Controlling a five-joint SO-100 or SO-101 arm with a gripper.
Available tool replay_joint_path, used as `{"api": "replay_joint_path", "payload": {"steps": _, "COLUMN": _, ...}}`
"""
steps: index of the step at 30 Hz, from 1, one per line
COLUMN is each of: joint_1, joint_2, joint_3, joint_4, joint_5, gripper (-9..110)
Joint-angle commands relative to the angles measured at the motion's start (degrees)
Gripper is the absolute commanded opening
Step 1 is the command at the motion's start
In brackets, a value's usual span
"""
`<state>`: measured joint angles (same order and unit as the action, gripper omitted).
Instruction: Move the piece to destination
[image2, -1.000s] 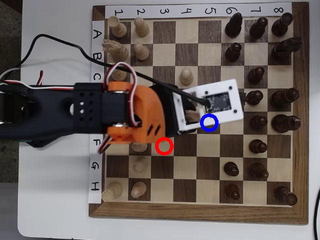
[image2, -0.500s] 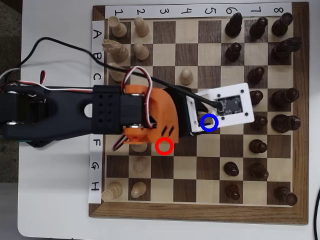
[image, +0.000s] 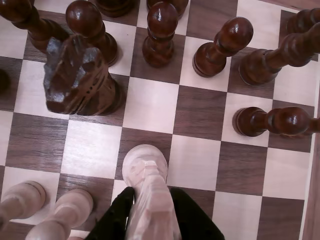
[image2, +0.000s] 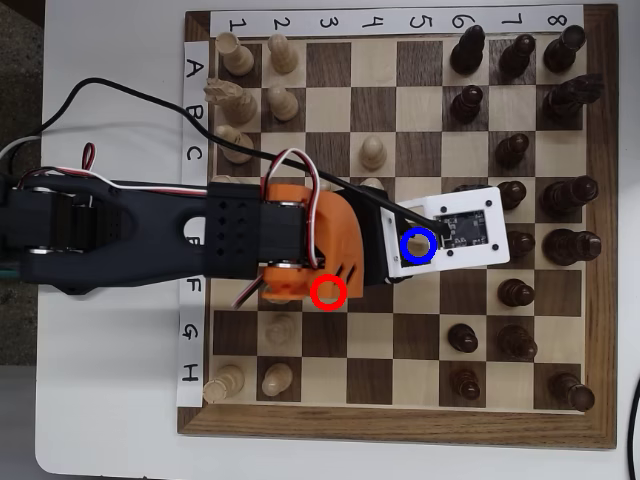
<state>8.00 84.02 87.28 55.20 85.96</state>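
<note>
— Where's the knight?

— Pale cream turned wood, carved horse head, matte grain. In the wrist view it is pinched between the end effector's two black fingers, its base over a dark square of the chessboard. From overhead its pale top shows inside the blue ring, on the marked dark square.

— So the end effector is clamped on it?

— Yes, both fingers press its sides. I can't tell whether its base touches the wood.

— Around it?

— Glossy dark brown pieces ahead, a carved knight among them, and two pale pawns at lower left. The orange arm crosses the board; a red ring sits beside it. The board rests on a white tabletop.
</note>
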Motion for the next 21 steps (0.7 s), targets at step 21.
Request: {"api": "replay_joint_path", "payload": {"steps": 21, "joint_1": 0.5, "joint_2": -4.7, "joint_3": -5.5, "joint_4": -3.4, "joint_5": -0.4, "gripper": 1}}
